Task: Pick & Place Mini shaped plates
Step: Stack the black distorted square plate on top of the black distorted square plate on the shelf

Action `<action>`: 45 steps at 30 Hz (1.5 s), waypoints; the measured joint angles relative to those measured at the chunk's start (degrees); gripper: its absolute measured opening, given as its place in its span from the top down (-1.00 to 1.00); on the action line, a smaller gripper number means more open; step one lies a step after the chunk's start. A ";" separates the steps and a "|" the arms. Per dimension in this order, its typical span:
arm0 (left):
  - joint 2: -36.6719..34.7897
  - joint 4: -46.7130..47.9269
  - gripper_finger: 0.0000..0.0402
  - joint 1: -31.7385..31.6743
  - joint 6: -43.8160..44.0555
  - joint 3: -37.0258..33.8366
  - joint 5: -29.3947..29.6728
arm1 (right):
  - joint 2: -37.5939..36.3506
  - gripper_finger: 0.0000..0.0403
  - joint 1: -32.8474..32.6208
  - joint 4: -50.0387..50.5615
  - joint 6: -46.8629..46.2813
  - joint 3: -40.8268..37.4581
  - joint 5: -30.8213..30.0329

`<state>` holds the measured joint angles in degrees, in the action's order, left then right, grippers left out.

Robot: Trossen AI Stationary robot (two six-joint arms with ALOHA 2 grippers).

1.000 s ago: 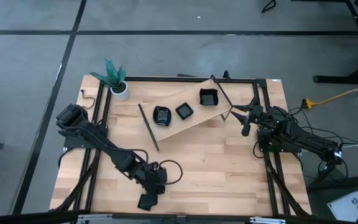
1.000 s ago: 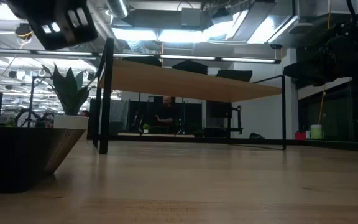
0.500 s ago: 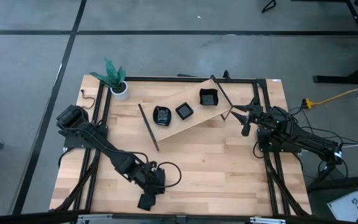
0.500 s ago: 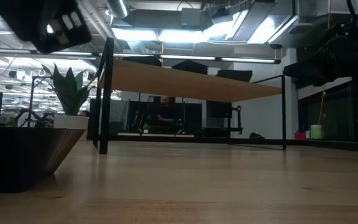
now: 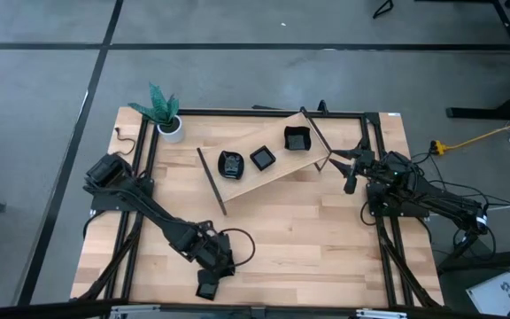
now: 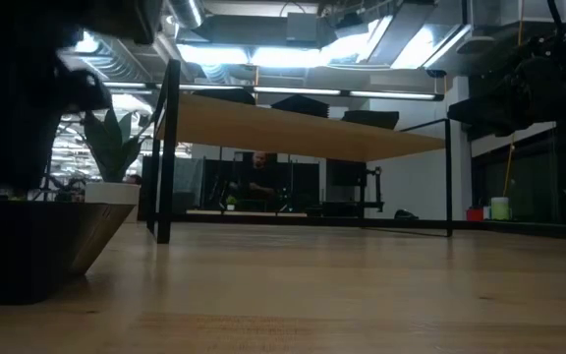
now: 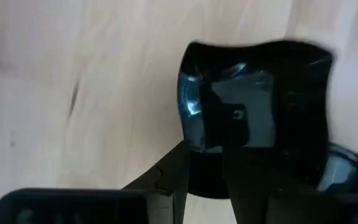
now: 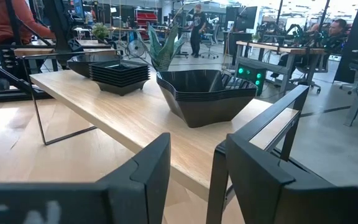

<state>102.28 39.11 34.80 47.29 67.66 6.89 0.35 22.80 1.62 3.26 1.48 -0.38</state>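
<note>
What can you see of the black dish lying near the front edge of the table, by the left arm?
The black dish is small, glossy and roughly square with wavy edges, showing pale reflections inside. It lies flat, open side up, on the wooden table near the front edge, beside another black dish, apart from the stacks on the raised shelf. The left gripper is right over its rim, one finger on either side; whether they touch it cannot be told.

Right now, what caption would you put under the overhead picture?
Left gripper reaches a black plate at the table's near edge; three plate stacks sit on a raised shelf.
</note>
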 joint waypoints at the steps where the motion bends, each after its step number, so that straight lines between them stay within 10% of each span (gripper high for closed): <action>1: 0.75 0.02 0.55 -0.23 -0.49 0.00 -0.53 | -0.01 0.24 0.01 0.01 -0.01 0.02 -0.02; 45: 3.22 -7.50 0.55 -1.59 -3.08 -0.02 -3.11 | 0.01 0.24 -0.01 0.00 0.00 0.00 0.00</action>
<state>105.49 31.61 33.21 44.21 67.64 3.78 0.36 22.79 1.61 3.25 1.48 -0.38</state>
